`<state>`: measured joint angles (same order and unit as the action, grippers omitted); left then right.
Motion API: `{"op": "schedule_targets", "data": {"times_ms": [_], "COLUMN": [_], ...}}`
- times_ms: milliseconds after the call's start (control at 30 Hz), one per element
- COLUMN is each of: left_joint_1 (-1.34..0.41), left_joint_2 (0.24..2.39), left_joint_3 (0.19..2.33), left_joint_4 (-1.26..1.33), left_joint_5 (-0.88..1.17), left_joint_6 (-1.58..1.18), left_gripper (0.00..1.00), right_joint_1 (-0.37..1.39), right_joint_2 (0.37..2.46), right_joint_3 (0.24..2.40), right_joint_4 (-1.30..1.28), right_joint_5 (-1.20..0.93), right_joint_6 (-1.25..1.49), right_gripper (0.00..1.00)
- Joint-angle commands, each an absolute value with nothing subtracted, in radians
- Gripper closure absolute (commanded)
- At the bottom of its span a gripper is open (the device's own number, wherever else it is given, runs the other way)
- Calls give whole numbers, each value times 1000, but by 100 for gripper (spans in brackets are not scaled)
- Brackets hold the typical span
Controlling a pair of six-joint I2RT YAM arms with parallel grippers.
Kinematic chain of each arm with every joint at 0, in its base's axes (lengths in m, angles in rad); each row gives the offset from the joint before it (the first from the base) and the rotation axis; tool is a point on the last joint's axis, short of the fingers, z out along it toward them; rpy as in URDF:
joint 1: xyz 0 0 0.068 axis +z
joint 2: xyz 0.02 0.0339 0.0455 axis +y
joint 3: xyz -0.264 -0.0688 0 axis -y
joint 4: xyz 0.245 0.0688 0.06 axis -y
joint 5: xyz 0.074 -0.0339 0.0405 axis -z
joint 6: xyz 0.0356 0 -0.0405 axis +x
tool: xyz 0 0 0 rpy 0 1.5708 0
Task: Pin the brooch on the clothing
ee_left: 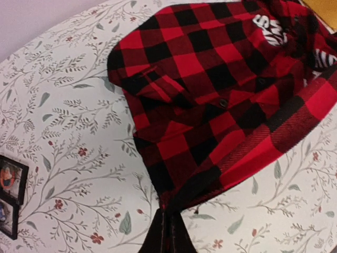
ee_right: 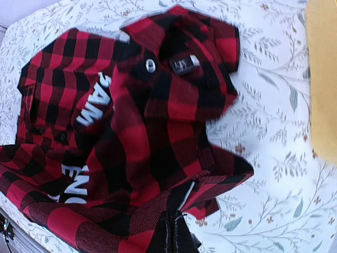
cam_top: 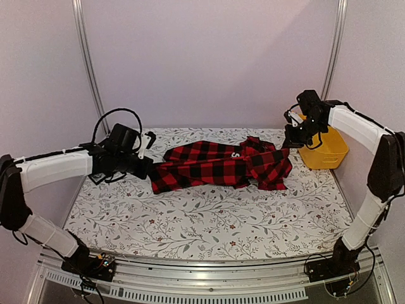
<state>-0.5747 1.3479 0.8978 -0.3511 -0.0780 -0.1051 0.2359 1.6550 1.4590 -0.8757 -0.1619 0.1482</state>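
The red-and-black checked shirt (cam_top: 215, 166) lies crumpled across the back of the table, stretched between both grippers. My left gripper (cam_top: 150, 168) is shut on the shirt's left corner; in the left wrist view the closed fingertips (ee_left: 167, 224) pinch the hem of the shirt (ee_left: 221, 95). My right gripper (cam_top: 292, 140) is shut on the shirt's right edge; in the right wrist view its tips (ee_right: 176, 224) pinch a fold of the shirt (ee_right: 131, 132). White letters (ee_right: 89, 108) show on the cloth. I see no brooch.
A yellow bin (cam_top: 326, 152) stands at the back right by the right gripper, and its side shows in the right wrist view (ee_right: 322, 79). The floral tablecloth (cam_top: 209, 215) covers the table. A small black-framed item (ee_left: 10, 190) lies at the left.
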Motion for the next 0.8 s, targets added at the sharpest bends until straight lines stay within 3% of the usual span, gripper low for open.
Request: {"op": "schedule_targets", "data": {"times_ms": [0, 100, 167, 367, 567, 767], "left_joint_1": [-414, -372, -371, -373, -388, -472], "left_joint_2": [1571, 1737, 1808, 1815, 1715, 1487], "left_joint_3": [1179, 1500, 1686, 1912, 1788, 1435], "left_joint_4": [-176, -160, -125, 46, 60, 6], "left_joint_5": [-138, -247, -300, -313, -281, -350], "left_joint_6": [-4, 85, 161, 333, 374, 305], "left_gripper": [100, 100, 100, 100, 100, 100], "right_joint_1": [227, 206, 188, 167, 167, 193], "right_joint_2": [1964, 2195, 2284, 1868, 1764, 1574], "right_joint_3": [1941, 2514, 2685, 2148, 2124, 1735], "right_joint_4": [-735, -756, -640, 134, 20, -71], "right_joint_5": [-161, -199, -210, -179, -158, -261], "right_joint_6": [110, 111, 130, 108, -25, -25], "right_gripper": [100, 100, 100, 100, 100, 100]}}
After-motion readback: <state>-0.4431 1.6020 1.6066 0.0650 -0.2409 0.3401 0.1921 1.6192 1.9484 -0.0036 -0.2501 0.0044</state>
